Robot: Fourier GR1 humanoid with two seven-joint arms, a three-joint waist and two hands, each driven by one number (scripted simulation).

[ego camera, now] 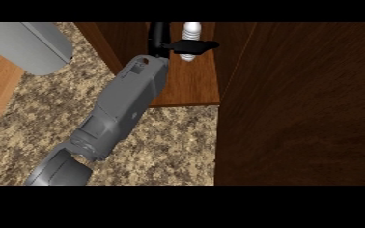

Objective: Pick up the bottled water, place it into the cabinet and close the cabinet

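The bottled water (191,29) is white and ribbed and stands inside the open cabinet, over its wooden shelf (192,84). My left hand (160,38) reaches into the cabinet from the lower left. Its black fingers (194,45) are stretched out to the right across the bottle's lower part, and most of the bottle shows above them. The grey left forearm (125,106) lies slanted over the counter and the shelf's front edge. My right hand does not show; a grey forearm-like shape (35,46) sits at the upper left edge.
The cabinet's dark wooden door (292,106) stands open and fills the right side of the view. The cabinet's left wall (107,43) is close beside my wrist. Speckled stone counter (171,145) lies below the shelf.
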